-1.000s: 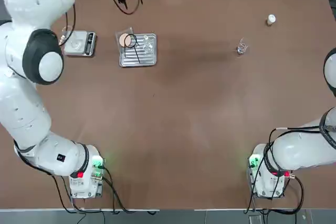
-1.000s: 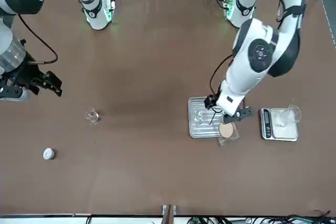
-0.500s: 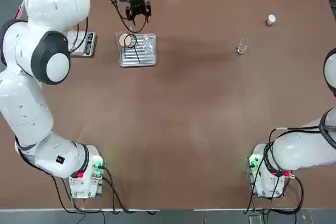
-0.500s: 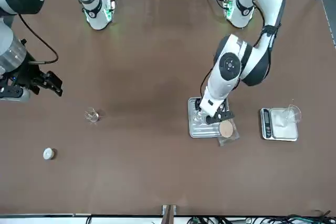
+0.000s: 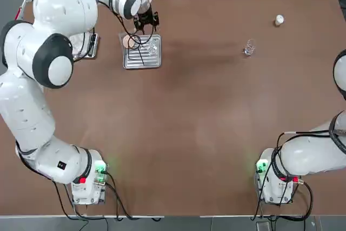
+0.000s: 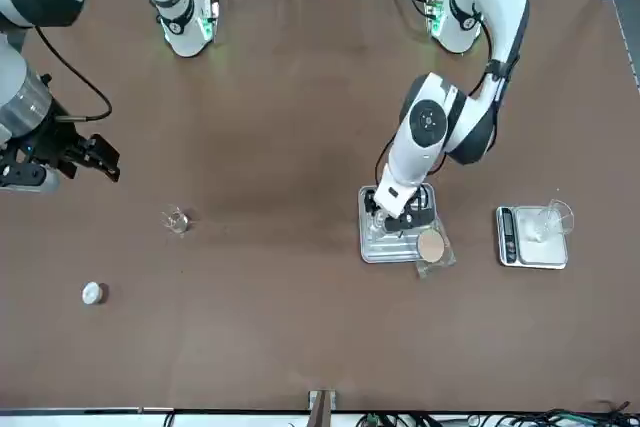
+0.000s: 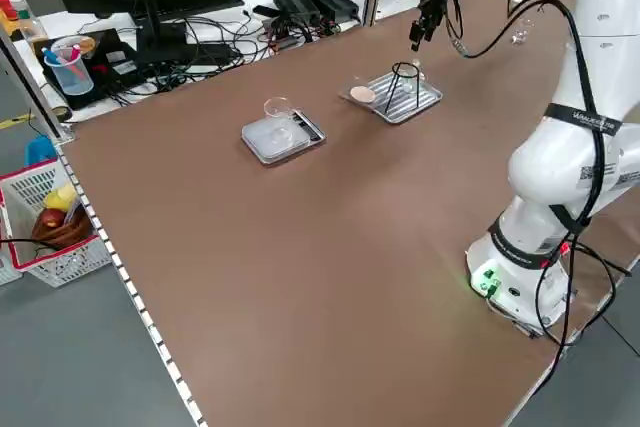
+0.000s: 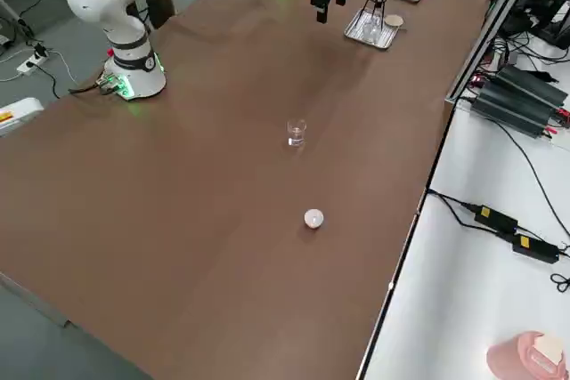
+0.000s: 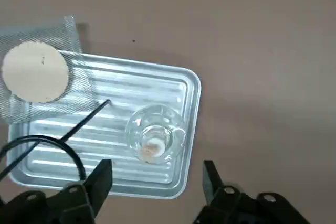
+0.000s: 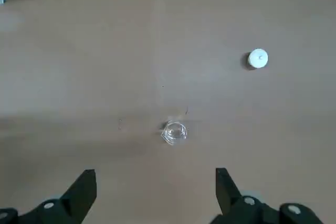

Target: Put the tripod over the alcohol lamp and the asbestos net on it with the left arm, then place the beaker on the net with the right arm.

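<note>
On a ribbed metal tray (image 5: 141, 63) at the far left stand the clear alcohol lamp (image 5: 153, 48) and, beside it, the black tripod (image 5: 134, 41). The asbestos net (image 5: 128, 40), with its beige disc, lies half over the tray's corner. My left gripper (image 5: 145, 21) hovers above the tray. In the left wrist view it (image 9: 155, 178) is open with nothing held, the lamp (image 9: 153, 137) just ahead of its fingers and the tripod ring (image 9: 42, 153) off to one side. The beaker (image 5: 248, 48) stands alone at the far right. My right gripper (image 10: 155, 183) is open, short of the beaker (image 10: 174, 132).
A small white bottle (image 5: 278, 20) sits beyond the beaker near the far right edge. To the left of the tray is a grey scale (image 7: 282, 135) with a clear cup (image 7: 277, 110) on it. Cables and power bricks lie past the table's far edge.
My left gripper has come down lower over the tray, near the lamp. The right arm and all the objects have stayed put.
</note>
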Available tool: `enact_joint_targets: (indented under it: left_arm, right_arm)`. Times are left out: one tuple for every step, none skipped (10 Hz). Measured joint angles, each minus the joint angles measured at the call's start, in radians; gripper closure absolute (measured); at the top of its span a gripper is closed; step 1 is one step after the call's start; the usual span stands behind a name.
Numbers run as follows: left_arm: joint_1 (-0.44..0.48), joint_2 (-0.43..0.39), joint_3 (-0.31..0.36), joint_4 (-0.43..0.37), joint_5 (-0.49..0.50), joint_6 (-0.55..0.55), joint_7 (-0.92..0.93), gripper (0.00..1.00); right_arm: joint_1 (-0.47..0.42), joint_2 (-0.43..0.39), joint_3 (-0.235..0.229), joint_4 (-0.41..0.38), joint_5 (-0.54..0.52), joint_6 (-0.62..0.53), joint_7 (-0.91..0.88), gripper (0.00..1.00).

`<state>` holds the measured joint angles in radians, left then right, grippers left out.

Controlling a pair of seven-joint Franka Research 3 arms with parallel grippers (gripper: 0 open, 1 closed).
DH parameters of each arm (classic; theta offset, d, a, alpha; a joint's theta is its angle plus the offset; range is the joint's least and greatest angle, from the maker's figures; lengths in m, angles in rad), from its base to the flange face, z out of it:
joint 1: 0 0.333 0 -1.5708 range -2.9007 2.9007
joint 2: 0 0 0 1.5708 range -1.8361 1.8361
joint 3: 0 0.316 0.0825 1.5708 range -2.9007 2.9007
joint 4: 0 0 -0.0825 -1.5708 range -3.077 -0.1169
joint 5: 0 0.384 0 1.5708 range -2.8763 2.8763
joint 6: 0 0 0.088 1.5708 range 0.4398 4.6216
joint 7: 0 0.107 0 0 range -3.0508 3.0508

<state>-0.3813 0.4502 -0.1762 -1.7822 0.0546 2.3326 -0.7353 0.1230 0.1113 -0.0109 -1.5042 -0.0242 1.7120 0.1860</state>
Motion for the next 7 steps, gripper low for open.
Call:
enact_joint_targets:
  left_arm:
    - [-0.004, 0.001, 0.0, -0.019, 0.0, 0.022, -0.002, 0.24]
    - [-0.005, 0.002, 0.0, -0.03, 0.0, 0.042, -0.003, 0.26]
    - [-0.006, 0.006, 0.0, -0.034, 0.0, 0.059, -0.003, 0.26]
    - [-0.006, 0.013, 0.001, -0.035, 0.007, 0.065, -0.003, 0.26]
    - [-0.006, 0.021, 0.0, -0.035, 0.016, 0.067, -0.003, 0.27]
    - [-0.006, 0.033, 0.001, -0.035, 0.024, 0.078, -0.004, 0.28]
    - [-0.006, 0.046, 0.001, -0.036, 0.033, 0.095, -0.004, 0.28]
  right_arm:
    - [0.0, -0.002, -0.001, 0.0, 0.0, 0.0, 0.0, 0.0]
    - [-0.001, -0.004, -0.001, 0.0, 0.0, -0.003, 0.0, 0.0]
    - [-0.002, -0.006, -0.003, 0.0, 0.0, -0.009, 0.0, 0.0]
    - [-0.002, -0.007, -0.004, 0.0, 0.0, -0.012, 0.0, 0.0]
    - [-0.002, -0.007, -0.004, -0.001, 0.0, -0.014, 0.0, 0.0]
    - [-0.002, -0.007, -0.005, -0.003, 0.0, -0.014, 0.0, 0.0]
    - [-0.002, -0.007, -0.006, -0.005, 0.0, -0.014, 0.0, 0.0]
